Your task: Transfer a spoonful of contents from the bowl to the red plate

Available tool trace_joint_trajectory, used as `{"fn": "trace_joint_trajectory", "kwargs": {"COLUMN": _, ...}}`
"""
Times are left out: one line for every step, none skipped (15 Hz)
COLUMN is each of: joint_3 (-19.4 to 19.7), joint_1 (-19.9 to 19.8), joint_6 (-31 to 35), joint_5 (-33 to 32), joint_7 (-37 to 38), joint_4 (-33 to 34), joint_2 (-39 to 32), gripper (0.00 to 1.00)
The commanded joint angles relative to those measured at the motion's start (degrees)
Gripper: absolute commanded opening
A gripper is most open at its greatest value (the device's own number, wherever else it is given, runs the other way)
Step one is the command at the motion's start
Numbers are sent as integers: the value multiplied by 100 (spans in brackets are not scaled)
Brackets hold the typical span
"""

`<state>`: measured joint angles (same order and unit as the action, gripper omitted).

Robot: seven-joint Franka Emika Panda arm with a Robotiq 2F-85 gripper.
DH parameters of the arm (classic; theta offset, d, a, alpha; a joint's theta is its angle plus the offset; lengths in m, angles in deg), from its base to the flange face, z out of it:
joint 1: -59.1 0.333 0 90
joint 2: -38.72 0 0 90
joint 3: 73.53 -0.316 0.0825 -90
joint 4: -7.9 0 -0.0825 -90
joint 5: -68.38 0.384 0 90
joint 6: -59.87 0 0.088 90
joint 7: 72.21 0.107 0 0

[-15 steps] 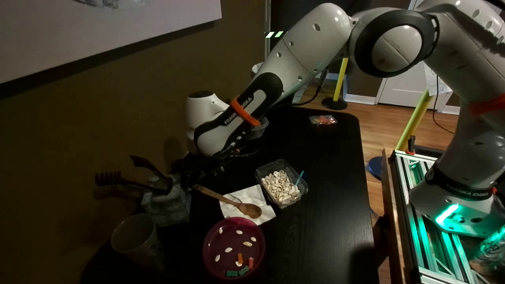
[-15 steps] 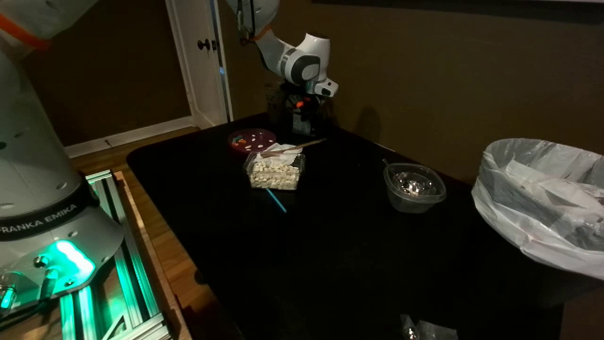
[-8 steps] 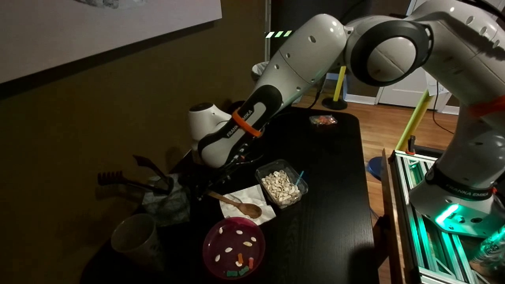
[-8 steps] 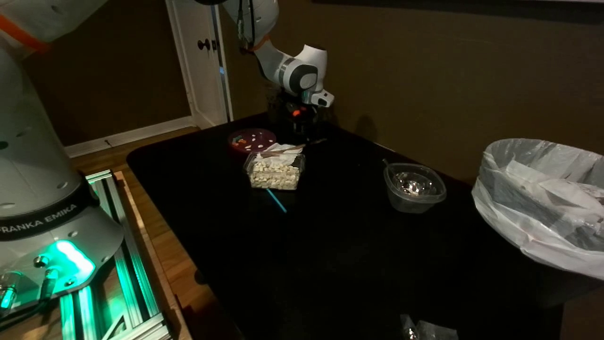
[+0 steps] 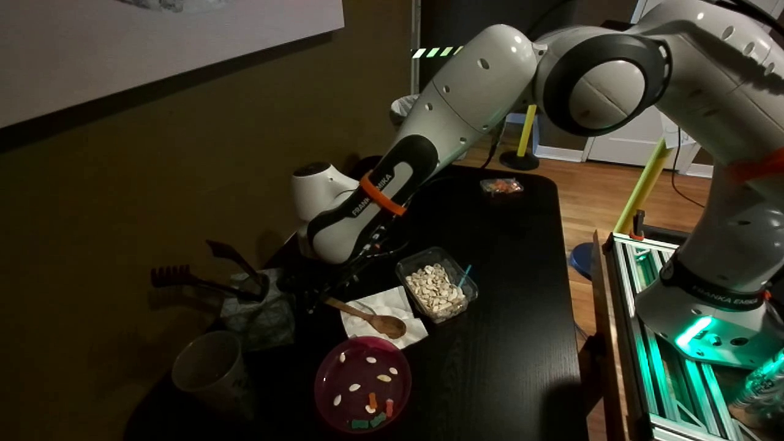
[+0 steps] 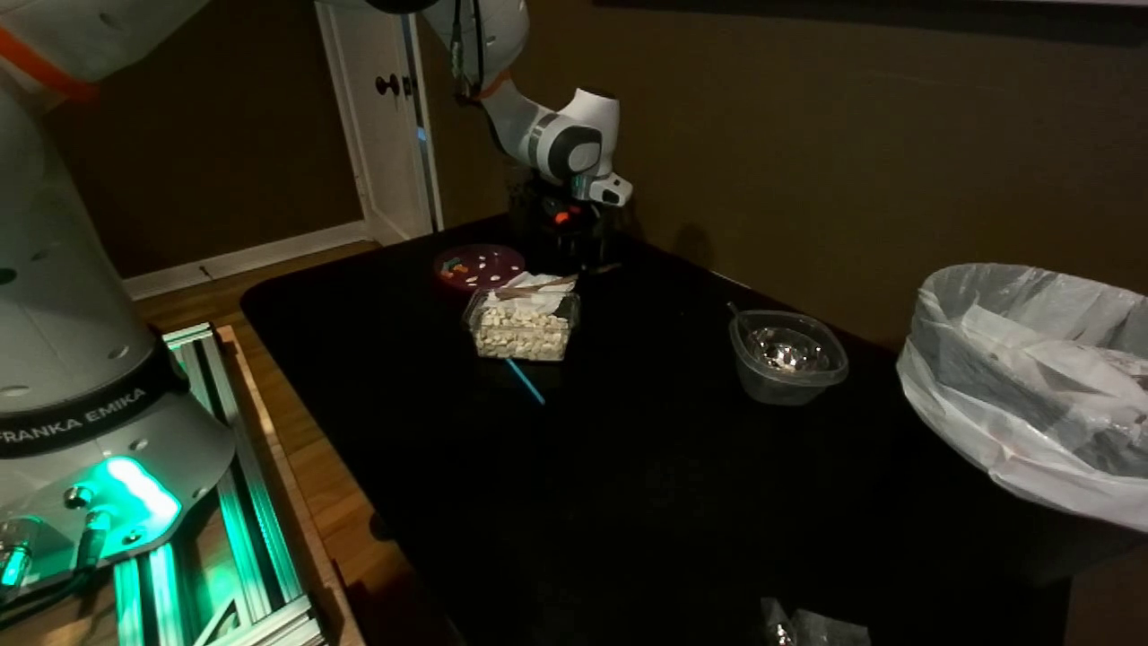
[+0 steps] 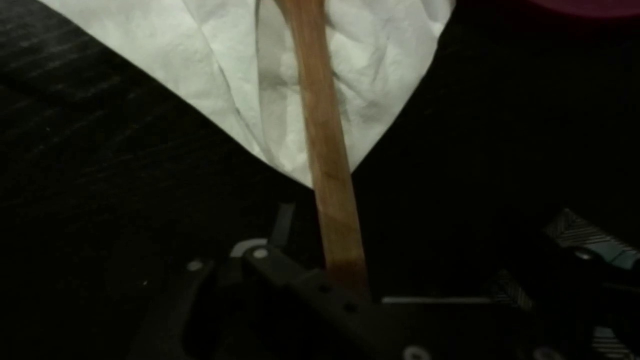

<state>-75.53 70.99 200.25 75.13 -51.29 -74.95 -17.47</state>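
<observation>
1. Hand (image 5: 313,299): low, at the handle end of the wooden spoon (image 5: 367,316). It's spread, not pinching. In the wrist view the handle runs into the dark hand and its very end is hidden.
2. Spoon: scoop end on a white napkin (image 5: 392,302), handle sticking out past the napkin's corner over the black bench (image 5: 508,343).
3. Bowl (image 5: 452,267): clear plastic, squarish, upright on the bench, just beside the napkin. Holds a heap of pale pieces (image 5: 433,288).
4. Blue stick (image 6: 526,381): just beside the bowl, on the side away from the napkin.
5. Red plate (image 5: 352,407): reads purplish in this light. Right by the napkin; can't tell if they touch. Carries scattered pale bits (image 5: 355,388), plus orange, red and green candies (image 5: 360,424) bunched toward one edge.
6. Grey holder (image 5: 260,318): near the hand, dark utensils (image 5: 170,277) leaning out of it. Cup (image 5: 222,383) beside it.
7. In an exterior view: clear tub (image 6: 780,388) well apart from the bowl, white-lined bin (image 6: 969,431) near the tub.
</observation>
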Motion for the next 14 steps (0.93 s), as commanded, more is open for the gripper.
{"fn": "trace_joint_trajectory", "kwargs": {"joint_3": 68, "joint_1": 76, "joint_6": 77, "joint_5": -27, "joint_7": 39, "joint_4": 13, "joint_2": -24, "gripper": 100}}
{"fn": "trace_joint_trajectory", "kwargs": {"joint_3": 274, "joint_1": 262, "joint_6": 245, "joint_5": -212, "joint_7": 188, "joint_4": -11, "joint_2": -43, "gripper": 100}}
{"fn": "trace_joint_trajectory", "kwargs": {"joint_3": 359, "joint_1": 331, "joint_6": 276, "joint_5": -322, "joint_7": 217, "joint_4": -14, "joint_2": -46, "gripper": 100}}
{"fn": "trace_joint_trajectory", "kwargs": {"joint_3": 405, "joint_1": 368, "joint_6": 309, "joint_5": -395, "joint_7": 211, "joint_4": -1, "joint_2": -62, "gripper": 100}}
{"fn": "trace_joint_trajectory", "kwargs": {"joint_3": 467, "joint_1": 422, "joint_6": 335, "joint_5": -462, "joint_7": 231, "joint_4": 1, "joint_2": -73, "gripper": 100}}
{"fn": "trace_joint_trajectory", "kwargs": {"joint_3": 524, "joint_1": 469, "joint_6": 362, "joint_5": -511, "joint_7": 271, "joint_4": 9, "joint_2": -90, "gripper": 100}}
{"fn": "trace_joint_trajectory", "kwargs": {"joint_3": 568, "joint_1": 509, "joint_6": 358, "joint_5": -557, "joint_7": 298, "joint_4": 7, "joint_2": -95, "gripper": 98}}
{"fn": "trace_joint_trajectory", "kwargs": {"joint_3": 613, "joint_1": 549, "joint_6": 323, "joint_5": -598, "joint_7": 332, "joint_4": 14, "joint_2": -107, "gripper": 95}}
{"fn": "trace_joint_trajectory", "kwargs": {"joint_3": 659, "joint_1": 590, "joint_6": 331, "joint_5": -630, "joint_7": 373, "joint_4": 14, "joint_2": -120, "gripper": 94}}
{"fn": "trace_joint_trajectory", "kwargs": {"joint_3": 688, "joint_1": 621, "joint_6": 304, "joint_5": -662, "joint_7": 402, "joint_4": 25, "joint_2": -143, "gripper": 88}}
{"fn": "trace_joint_trajectory", "kwargs": {"joint_3": 708, "joint_1": 639, "joint_6": 290, "joint_5": -687, "joint_7": 421, "joint_4": 33, "joint_2": -156, "gripper": 89}}
{"fn": "trace_joint_trajectory", "kwargs": {"joint_3": 718, "joint_1": 645, "joint_6": 269, "joint_5": -696, "joint_7": 448, "joint_4": 50, "joint_2": -180, "gripper": 82}}
{"fn": "trace_joint_trajectory", "kwargs": {"joint_3": 735, "joint_1": 661, "joint_6": 268, "joint_5": -710, "joint_7": 475, "joint_4": 58, "joint_2": -197, "gripper": 65}}
{"fn": "trace_joint_trajectory", "kwargs": {"joint_3": 737, "joint_1": 666, "joint_6": 256, "joint_5": -716, "joint_7": 483, "joint_4": 71, "joint_2": -214, "gripper": 63}}
